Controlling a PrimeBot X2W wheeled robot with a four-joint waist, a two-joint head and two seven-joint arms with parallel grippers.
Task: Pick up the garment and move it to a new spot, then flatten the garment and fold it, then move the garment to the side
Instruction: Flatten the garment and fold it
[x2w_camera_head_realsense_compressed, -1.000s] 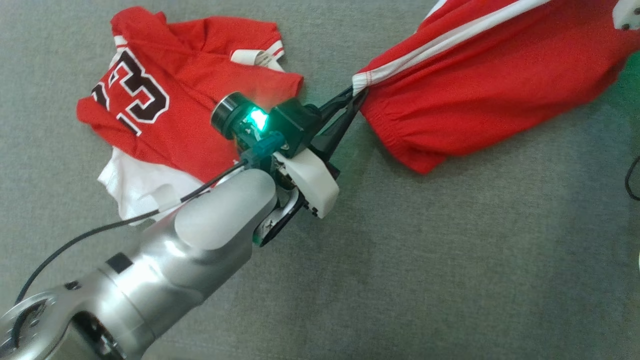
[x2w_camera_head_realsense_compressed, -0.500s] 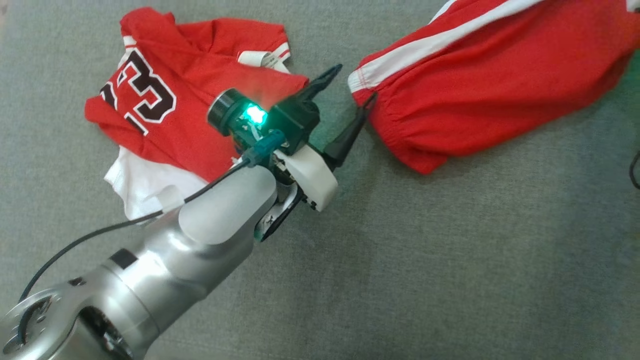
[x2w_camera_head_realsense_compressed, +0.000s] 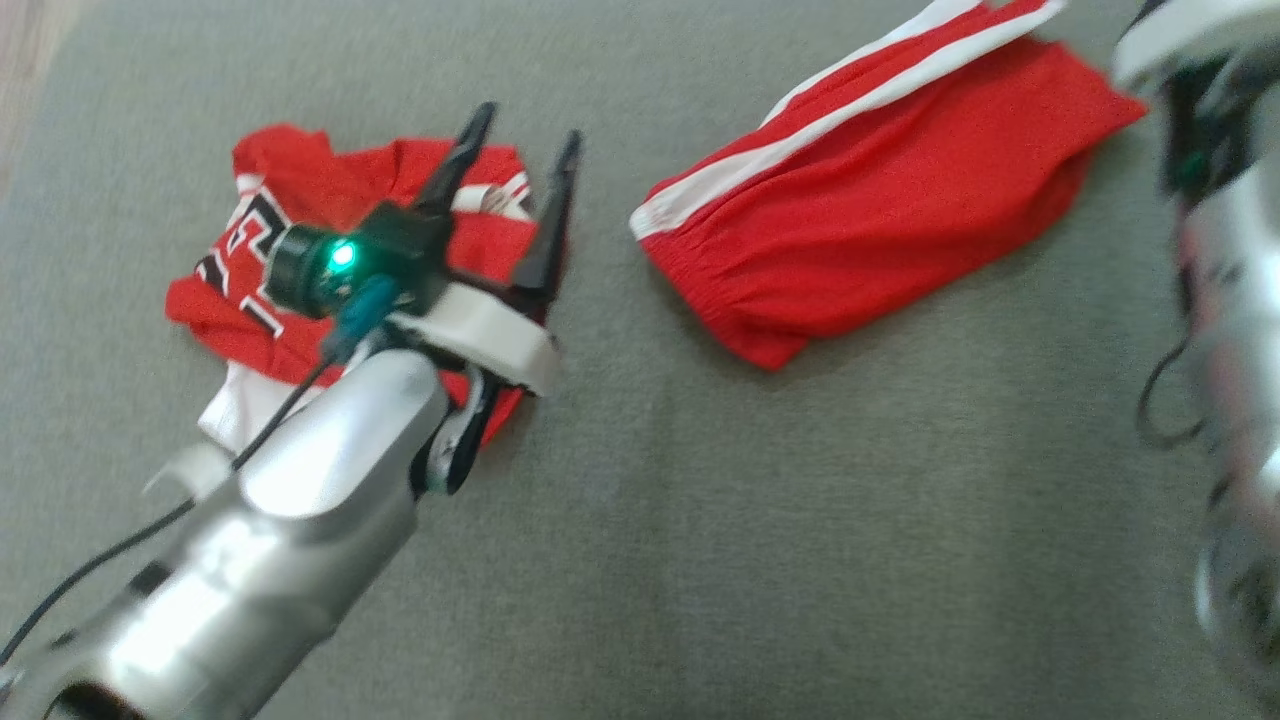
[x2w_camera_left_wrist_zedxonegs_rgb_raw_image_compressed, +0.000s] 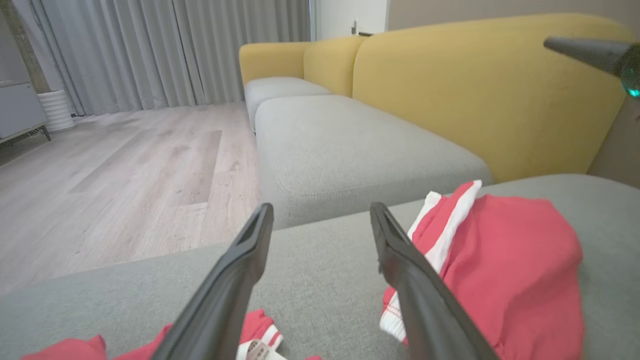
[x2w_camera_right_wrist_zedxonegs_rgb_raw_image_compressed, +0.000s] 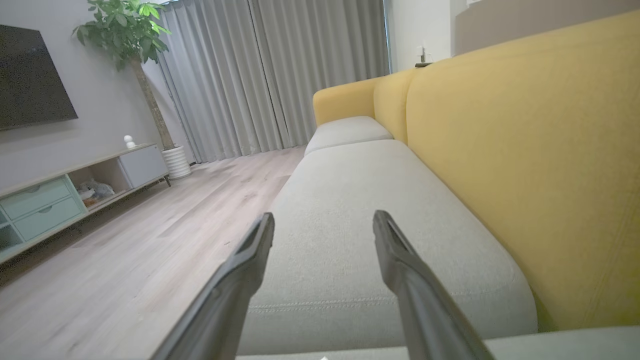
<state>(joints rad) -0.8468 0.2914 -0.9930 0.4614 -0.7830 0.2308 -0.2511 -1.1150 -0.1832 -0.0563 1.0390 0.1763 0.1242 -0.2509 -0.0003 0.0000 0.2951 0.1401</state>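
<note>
**Writing:** Dark numerals edged in white are carried on the red jersey (x2w_camera_head_realsense_compressed: 320, 180). They are partly covered by the left arm and cannot be read whole. A small printed tag (x2w_camera_left_wrist_zedxonegs_rgb_raw_image_compressed: 256, 350) is seen on it, its print too small to be read.

**Left pincer** (x2w_camera_head_realsense_compressed: 526, 128): It is held above the jersey on a silver forearm (x2w_camera_head_realsense_compressed: 300, 520) entering from the lower left. The fingers are spread wide and nothing is gripped.

**Right pincer** (x2w_camera_right_wrist_zedxonegs_rgb_raw_image_compressed: 324, 216): It is pointed along the sofa, fingers equally wide apart, with nothing gripped.

**Garment:** The red shorts (x2w_camera_head_realsense_compressed: 880, 200) have a white side stripe and a gathered waistband. They are laid fairly flat and diagonally on the grey sofa seat (x2w_camera_head_realsense_compressed: 700, 500), apart from the jersey and from both pincers.
</note>
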